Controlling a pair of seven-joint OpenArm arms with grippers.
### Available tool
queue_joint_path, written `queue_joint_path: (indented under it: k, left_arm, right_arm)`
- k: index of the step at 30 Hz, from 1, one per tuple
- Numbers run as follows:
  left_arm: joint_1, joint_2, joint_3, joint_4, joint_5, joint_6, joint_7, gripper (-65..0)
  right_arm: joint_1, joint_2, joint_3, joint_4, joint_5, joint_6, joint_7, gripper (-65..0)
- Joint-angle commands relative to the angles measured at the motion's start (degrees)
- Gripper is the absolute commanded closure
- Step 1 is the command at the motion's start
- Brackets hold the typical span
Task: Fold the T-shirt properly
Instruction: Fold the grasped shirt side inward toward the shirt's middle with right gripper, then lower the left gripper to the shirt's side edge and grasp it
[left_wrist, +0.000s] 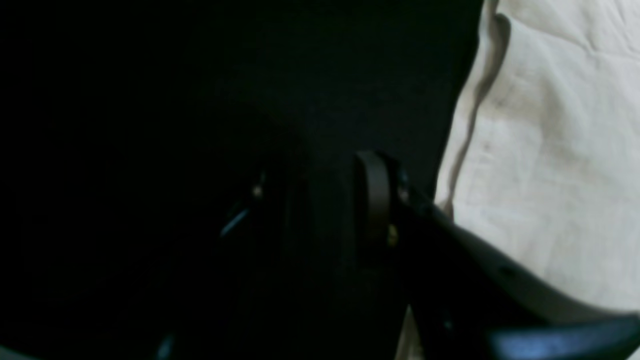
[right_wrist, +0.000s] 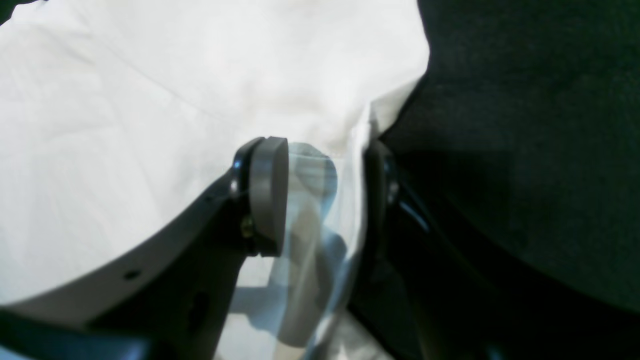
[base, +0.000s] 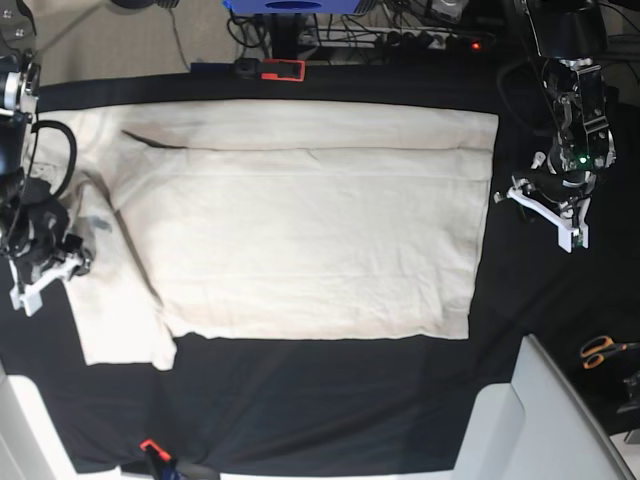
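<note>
No legible txt, labels or nos. anywhere in the views.

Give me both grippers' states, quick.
Left gripper: over bare black cloth beside the T-shirt, holding nothing; part open.
Right gripper: jaws astride the T-shirt's edge.

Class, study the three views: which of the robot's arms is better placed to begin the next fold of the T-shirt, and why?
Probably the right. The right gripper has the T-shirt edge between its fingers, while the left gripper hangs over bare black cloth beside the hem.
</note>
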Motion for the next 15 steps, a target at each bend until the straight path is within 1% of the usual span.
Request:
queue_joint_path:
  k: [1, 6, 7, 9, 11, 15]
  left_arm:
    - [-0.6, -1.0, -0.4, 0.8, -0.3, 0.1, -1.1, -22.4]
    - [-0.6, -1.0, -0.4, 0.8, -0.3, 0.1, -1.1, -22.4]
    - [-0.6, -1.0, -0.4, 0.8, -0.2, 0.1, -1.1, -22.4]
    - [-0.6, -1.0, -0.3, 0.8, -0.2, 0.1, -1.1, -22.4]
    - [-0.6, -1.0, -0.1, 0.8, -0.2, 0.1, -1.1, -22.4]
    - [-2.3, -0.9, 0.1, 0.3, -0.2, 0.1, -0.9, -22.9]
  right_arm:
    - [1.3, 1.4, 0.2, 0.5, 0.6, 0.1, 0.8, -21.5]
    - [1.1, 1.6, 0.1, 0.5, 0.6, 0.0, 0.9, -20.6]
    - [1.1, 1.7, 0.1, 0.5, 0.6, 0.0, 0.9, -17.6]
    - [1.1, 1.7, 0.0, 0.5, 0.6, 0.0, 0.9, -8.3]
    - [1.1, 1.7, 0.0, 0.5, 0.6, 0.0, 0.9, -0.6]
    - [1.0, 1.6, 0.0, 0.5, 0.6, 0.0, 0.9, -0.6]
